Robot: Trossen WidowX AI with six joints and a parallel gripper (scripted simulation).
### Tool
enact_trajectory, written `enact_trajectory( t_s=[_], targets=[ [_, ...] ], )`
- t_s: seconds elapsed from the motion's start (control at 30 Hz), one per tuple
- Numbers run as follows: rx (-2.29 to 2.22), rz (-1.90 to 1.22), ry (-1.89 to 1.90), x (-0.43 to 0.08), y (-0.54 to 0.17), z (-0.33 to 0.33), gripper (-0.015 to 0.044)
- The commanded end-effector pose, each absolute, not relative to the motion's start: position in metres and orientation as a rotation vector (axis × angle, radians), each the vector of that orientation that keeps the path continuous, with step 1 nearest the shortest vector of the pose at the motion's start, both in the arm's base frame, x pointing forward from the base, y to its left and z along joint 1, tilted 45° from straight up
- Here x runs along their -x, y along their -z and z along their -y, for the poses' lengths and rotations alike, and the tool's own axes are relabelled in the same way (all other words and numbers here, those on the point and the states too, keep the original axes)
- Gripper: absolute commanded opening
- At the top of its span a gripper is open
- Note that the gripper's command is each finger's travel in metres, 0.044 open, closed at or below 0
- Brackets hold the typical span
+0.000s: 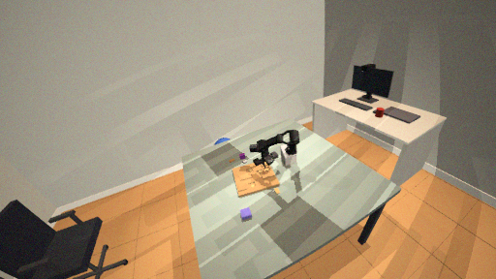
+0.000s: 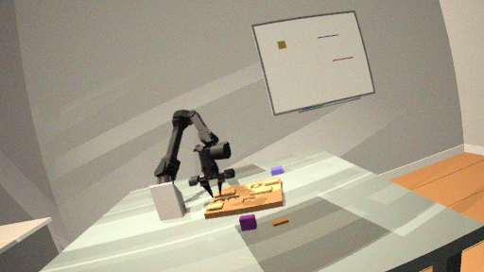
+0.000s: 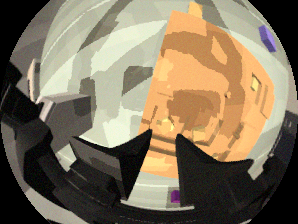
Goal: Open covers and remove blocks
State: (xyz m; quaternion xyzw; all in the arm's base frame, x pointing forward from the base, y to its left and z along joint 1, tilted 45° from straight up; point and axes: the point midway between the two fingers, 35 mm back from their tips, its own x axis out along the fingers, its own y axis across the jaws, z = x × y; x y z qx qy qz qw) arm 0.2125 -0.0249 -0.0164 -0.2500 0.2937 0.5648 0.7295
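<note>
The orange-tan puzzle board (image 1: 244, 191) (image 2: 246, 208) (image 3: 184, 26) lies on the table, with raised covers, slots and pale yellow pieces on it; which covers are open is too small to tell. My gripper (image 1: 263, 168) (image 2: 216, 195) (image 3: 164, 135) is partly open, fingertips down over the board's edge region nearest the arm base, with nothing visible between them. A pale yellow piece (image 3: 165, 124) shows just beyond the tips, another (image 3: 199, 134) right of them. A purple block (image 1: 242, 156) (image 2: 248, 222) (image 3: 175, 196) and a violet block (image 1: 246, 213) (image 2: 277, 170) (image 3: 267, 39) rest on the table off the board.
A small flat orange piece (image 1: 232, 160) (image 2: 280, 221) lies on the table near the purple block. A tan piece (image 1: 277, 191) (image 3: 195, 9) lies just off the board's edge. The white arm base (image 1: 288, 156) (image 2: 167, 202) stands beside the board.
</note>
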Motion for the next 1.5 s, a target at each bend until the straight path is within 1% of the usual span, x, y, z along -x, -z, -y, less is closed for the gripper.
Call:
enact_trajectory(
  t_s=[0.0,0.83,1.2,1.47],
  targets=[
    [0.644,-0.589,-1.271,-0.215,0.011,0.032,0.0144],
    [1.143,-0.191,-1.455,-0.207,-0.013,0.052,0.0144],
    [1.147,-0.189,-1.456,-0.208,-0.006,0.047,0.0144],
    [1.059,-0.265,-1.428,-0.209,-0.005,0.046,0.0144]
  ],
)
